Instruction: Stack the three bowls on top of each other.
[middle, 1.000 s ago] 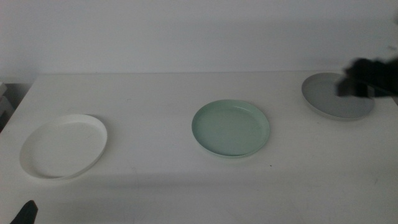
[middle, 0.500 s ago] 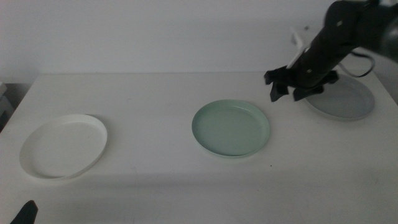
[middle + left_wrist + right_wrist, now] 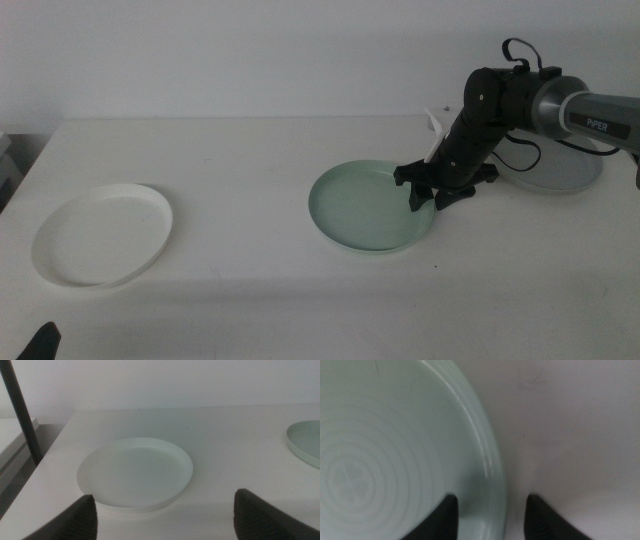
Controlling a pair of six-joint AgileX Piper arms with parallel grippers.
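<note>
- Three shallow bowls sit well apart in a row on a white tabletop (image 3: 250,150), and none is stacked yet.
- The white bowl (image 3: 102,234) lies at the left of the middle view, the mint green bowl (image 3: 365,208) near the centre, and the grey bowl (image 3: 560,170) far to the right, partly hidden behind the right arm.
- Change: a second ago the right tool (image 3: 432,192) was a dark blur over the grey bowl. Half a second ago it hung in the air between the grey and green bowls. Now it is down at the right-hand rim of the green bowl.
- In the right wrist view, the two dark jaws stand apart on either side of the green bowl's rim (image 3: 492,467), one over the bowl's inside and one over bare tabletop. They are not closed on it.
- The grey bowl appears to rest in the same place as before, so the arm left it without lifting it.
- My reading: the green bowl is the first pick, and the next step is closing on its rim.
- The left tool (image 3: 162,517) waits near the bottom left edge of the middle view, jaws wide apart, facing the white bowl.
</note>
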